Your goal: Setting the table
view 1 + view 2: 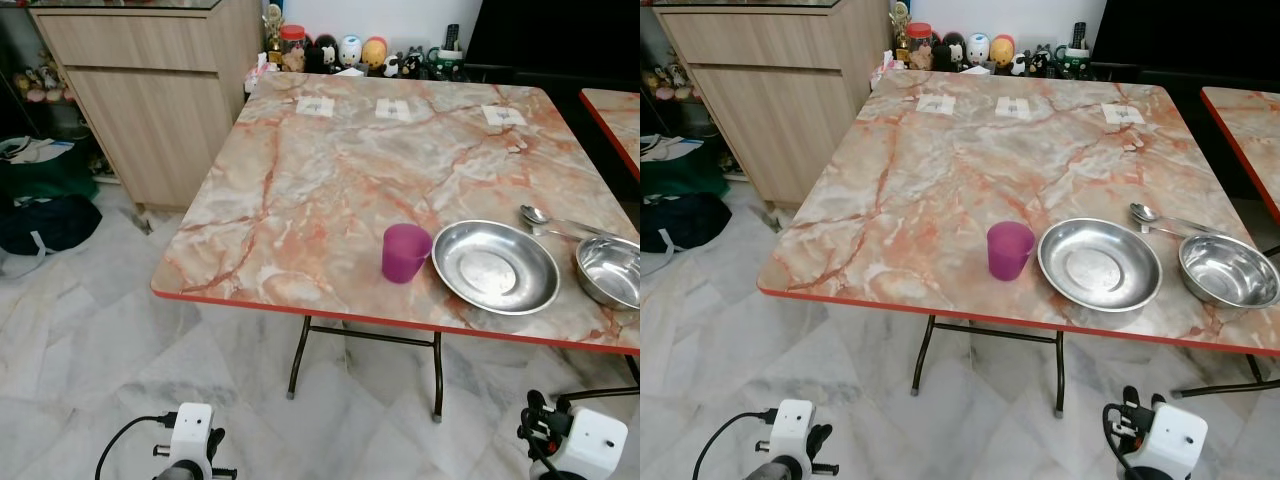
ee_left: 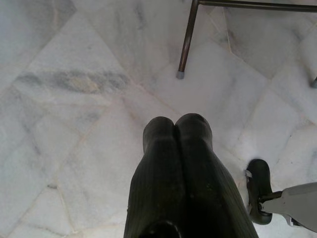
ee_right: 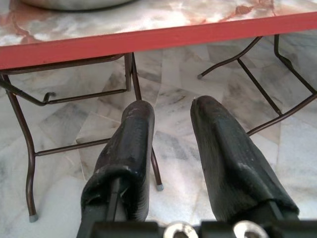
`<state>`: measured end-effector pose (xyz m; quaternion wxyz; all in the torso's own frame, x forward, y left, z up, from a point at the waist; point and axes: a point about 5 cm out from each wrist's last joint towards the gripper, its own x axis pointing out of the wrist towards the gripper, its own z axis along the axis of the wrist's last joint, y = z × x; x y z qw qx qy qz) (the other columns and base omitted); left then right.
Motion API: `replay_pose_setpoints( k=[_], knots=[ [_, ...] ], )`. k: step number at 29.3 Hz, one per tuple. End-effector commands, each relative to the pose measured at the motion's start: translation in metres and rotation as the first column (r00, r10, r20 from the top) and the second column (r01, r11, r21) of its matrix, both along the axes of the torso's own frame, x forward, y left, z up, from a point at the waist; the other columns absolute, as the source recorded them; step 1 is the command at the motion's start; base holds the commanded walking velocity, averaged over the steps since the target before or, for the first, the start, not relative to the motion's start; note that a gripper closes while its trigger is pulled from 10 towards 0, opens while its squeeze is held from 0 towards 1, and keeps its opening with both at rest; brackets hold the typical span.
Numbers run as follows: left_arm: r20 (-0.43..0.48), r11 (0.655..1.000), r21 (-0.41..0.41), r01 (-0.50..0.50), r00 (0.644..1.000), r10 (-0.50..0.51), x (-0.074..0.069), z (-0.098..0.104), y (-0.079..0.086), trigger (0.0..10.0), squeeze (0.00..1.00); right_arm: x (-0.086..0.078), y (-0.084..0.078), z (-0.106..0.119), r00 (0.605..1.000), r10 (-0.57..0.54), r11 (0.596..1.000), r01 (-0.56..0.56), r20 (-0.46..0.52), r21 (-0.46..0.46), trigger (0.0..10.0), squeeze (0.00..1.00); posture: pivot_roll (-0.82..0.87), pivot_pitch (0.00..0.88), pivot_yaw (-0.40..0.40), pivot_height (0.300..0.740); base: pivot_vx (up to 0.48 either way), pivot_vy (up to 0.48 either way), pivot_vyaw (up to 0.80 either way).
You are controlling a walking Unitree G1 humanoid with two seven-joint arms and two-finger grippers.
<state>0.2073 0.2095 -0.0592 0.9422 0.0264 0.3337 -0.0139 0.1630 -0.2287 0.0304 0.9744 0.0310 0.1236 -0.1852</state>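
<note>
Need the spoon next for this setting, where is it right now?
The spoon lies on the marble-patterned table toward the robot's right in the head views, just behind the gap between the steel plate and the steel bowl.

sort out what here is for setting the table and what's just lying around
For the job:
purple cup
steel plate
steel bowl
spoon
table

Lying about:
figurines at the far edge
three paper cards
wooden cabinet
dark bag on the floor
</note>
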Motion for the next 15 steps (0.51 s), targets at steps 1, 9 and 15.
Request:
replay_pose_setpoints(
  k=[1,9,15],
  knots=[
    [-0.024,1.0,-0.003,-0.006,1.0,0.006,-0.006,-0.004,0.001,10.0,0.0,-0.003,-0.003,0.015,0.998,-0.029,1.0,0.03,0.056,-0.006,10.0,0.0,-0.08,0.073,-0.036,0.74,0.0,0.0,0.0],
    [-0.021,1.0,0.002,-0.005,1.0,0.005,-0.004,-0.002,0.002,10.0,0.0,0.019,-0.023,0.052,0.964,-0.15,0.986,0.163,0.219,-0.042,10.0,0.0,-0.07,0.066,-0.027,0.74,0.0,0.0,0.0],
    [-0.016,1.0,0.003,-0.005,1.0,0.005,-0.002,-0.001,0.002,10.0,0.0,0.032,-0.03,0.074,0.939,-0.19,0.976,0.212,0.287,-0.046,10.0,0.0,-0.07,0.064,-0.026,0.74,0.0,0.0,0.0]
  ],
)
